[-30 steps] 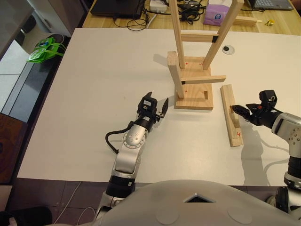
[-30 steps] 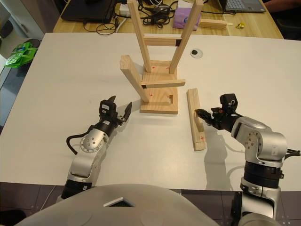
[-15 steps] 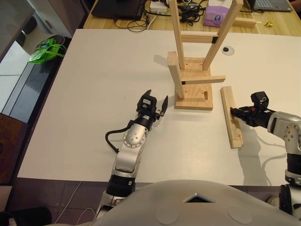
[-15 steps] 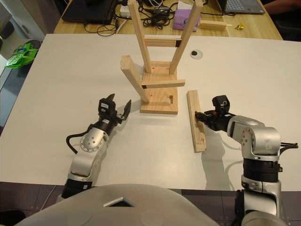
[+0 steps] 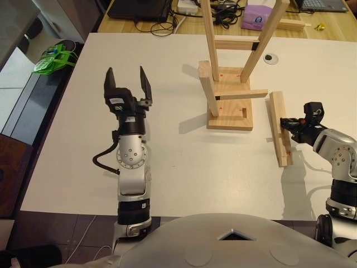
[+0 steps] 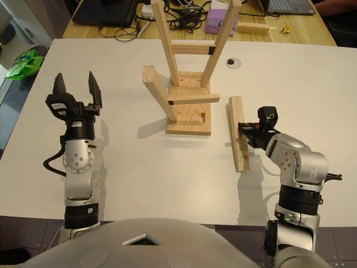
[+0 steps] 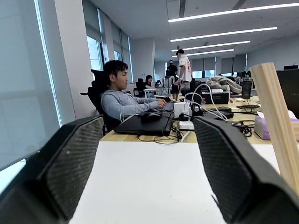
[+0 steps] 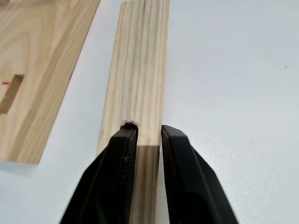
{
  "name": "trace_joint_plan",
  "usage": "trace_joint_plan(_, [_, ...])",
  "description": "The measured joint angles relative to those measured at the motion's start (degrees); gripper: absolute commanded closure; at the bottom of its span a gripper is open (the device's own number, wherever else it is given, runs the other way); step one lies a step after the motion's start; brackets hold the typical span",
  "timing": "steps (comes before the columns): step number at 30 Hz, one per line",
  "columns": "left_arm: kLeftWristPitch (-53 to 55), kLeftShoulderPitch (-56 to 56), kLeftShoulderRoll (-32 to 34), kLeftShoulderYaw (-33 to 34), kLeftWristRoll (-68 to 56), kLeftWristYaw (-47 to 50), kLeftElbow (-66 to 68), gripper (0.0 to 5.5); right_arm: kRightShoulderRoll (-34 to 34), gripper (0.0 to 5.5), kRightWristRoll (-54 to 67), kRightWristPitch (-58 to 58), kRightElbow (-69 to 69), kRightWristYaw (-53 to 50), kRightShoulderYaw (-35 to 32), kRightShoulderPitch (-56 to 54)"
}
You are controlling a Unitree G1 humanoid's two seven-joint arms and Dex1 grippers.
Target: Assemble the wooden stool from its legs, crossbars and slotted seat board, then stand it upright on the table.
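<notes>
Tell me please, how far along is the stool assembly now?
Done: three legs stand in the seat board, which lies flat with the legs pointing up, and one crossbar joins two of them; a second is fixed to the third leg only. In hand: the right gripper is shut on the fourth leg, beside the board. The left gripper is open, away from the parts. Left: fit that leg into the empty slot, then turn it all upright.

1 seat board [image 5: 231, 120], 3 fitted legs [image 5: 211, 39], seemingly 2 crossbars [image 5: 235, 43], 1 loose leg [image 5: 275, 109]
</notes>
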Motion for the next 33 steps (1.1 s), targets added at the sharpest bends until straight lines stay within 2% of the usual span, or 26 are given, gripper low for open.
trace_joint_plan(6, [-0.26,-6.74,3.30,8.93,2.00,3.60,-7.90,1.96,4.24,4.80,1.64,-15.82,-2.85,-2.16,-7.26,-6.74])
trace_joint_plan(10, [8.36,-16.45,7.95,11.41,-3.19,-0.86,-12.79,1.96,6.95,4.81,8.08,-20.64,-3.37,-2.06,-12.20,-10.41])
trace_joint_plan(13, [19.72,-23.75,9.18,7.87,-13.79,-8.16,-16.30,1.96,6.32,4.81,14.70,-20.72,-4.36,-0.78,-14.59,-15.84])
trace_joint_plan(17, [31.31,-30.18,10.34,4.80,-21.67,-13.10,-15.96,1.96,2.36,4.81,19.01,-20.70,-4.26,0.66,-16.07,-20.33])
trace_joint_plan(22, [42.75,-36.12,5.06,-5.80,-27.79,-18.07,-8.66,1.96,0.30,4.81,21.20,-21.21,-3.58,1.98,-14.42,-25.24])
trace_joint_plan(28, [47.33,-40.22,-2.12,-8.50,-32.98,-20.08,-0.52,1.96,0.71,4.81,22.89,-22.05,-4.64,4.95,-8.46,-27.08])
trace_joint_plan(33, [49.85,-43.98,-3.57,-9.26,-35.66,-22.61,1.34,1.96,2.69,4.81,22.97,-23.84,-5.24,6.93,-3.78,-28.91])
